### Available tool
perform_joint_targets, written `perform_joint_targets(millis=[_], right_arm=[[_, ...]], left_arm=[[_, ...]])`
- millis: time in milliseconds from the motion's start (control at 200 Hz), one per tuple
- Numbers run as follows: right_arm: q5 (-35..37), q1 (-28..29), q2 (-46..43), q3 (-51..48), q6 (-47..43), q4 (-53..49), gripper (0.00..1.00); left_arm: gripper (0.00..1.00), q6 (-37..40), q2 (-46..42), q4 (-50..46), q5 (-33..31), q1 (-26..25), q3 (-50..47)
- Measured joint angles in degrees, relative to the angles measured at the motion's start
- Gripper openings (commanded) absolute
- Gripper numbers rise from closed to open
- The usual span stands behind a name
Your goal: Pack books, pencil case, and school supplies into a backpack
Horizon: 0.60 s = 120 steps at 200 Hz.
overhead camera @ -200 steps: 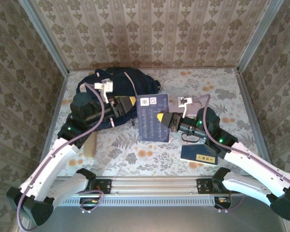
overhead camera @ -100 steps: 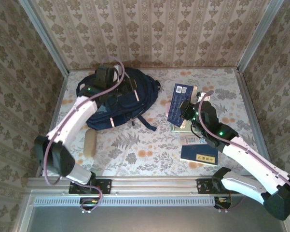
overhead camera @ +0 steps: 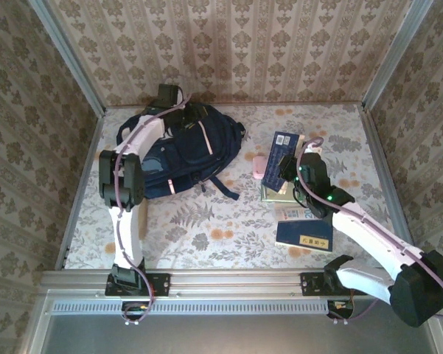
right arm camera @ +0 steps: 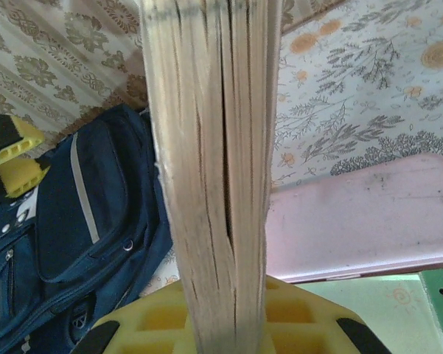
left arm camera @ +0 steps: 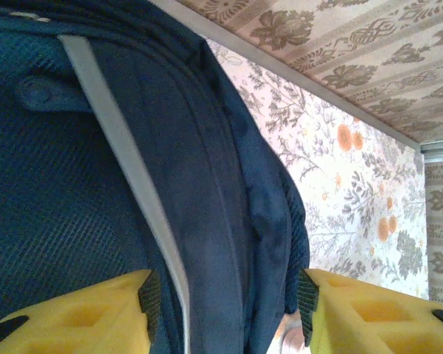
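The navy backpack lies at the back left. My left gripper is at its far top edge and stands open, its pads on either side of a fold of the backpack near a pale stripe. My right gripper is shut on the dark blue book, held on edge above the table, with its page edges between the fingers. The pink pencil case lies just left of it. The green-and-white pad, the white-and-blue pack and the navy book with a yellow label lie below. The orange-yellow and black books are hidden.
A beige roll lies in front of the backpack on the left. A loose backpack strap trails toward the table's middle. Patterned walls and metal rails close in the table on three sides.
My left arm has swung from the backpack's front to its far top edge. My right gripper has carried the dark blue book right and back, tipping it from flat onto its edge.
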Motion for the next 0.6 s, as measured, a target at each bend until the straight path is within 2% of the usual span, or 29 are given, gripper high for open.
perform_joint_targets(millis=[115,600], right_arm=[[-1.70,-0.70,0.50,-0.07,0.81,0.28,0.00],[-7.54,-4.02,3.26,-1.57,5.27,3.56,0.00]], left_arm=[[0.53,-1.46,2.84,0.24,0.13,0.04,2.19],[0.53,-4.59,3.87,0.46,0.15,0.00,2.56]])
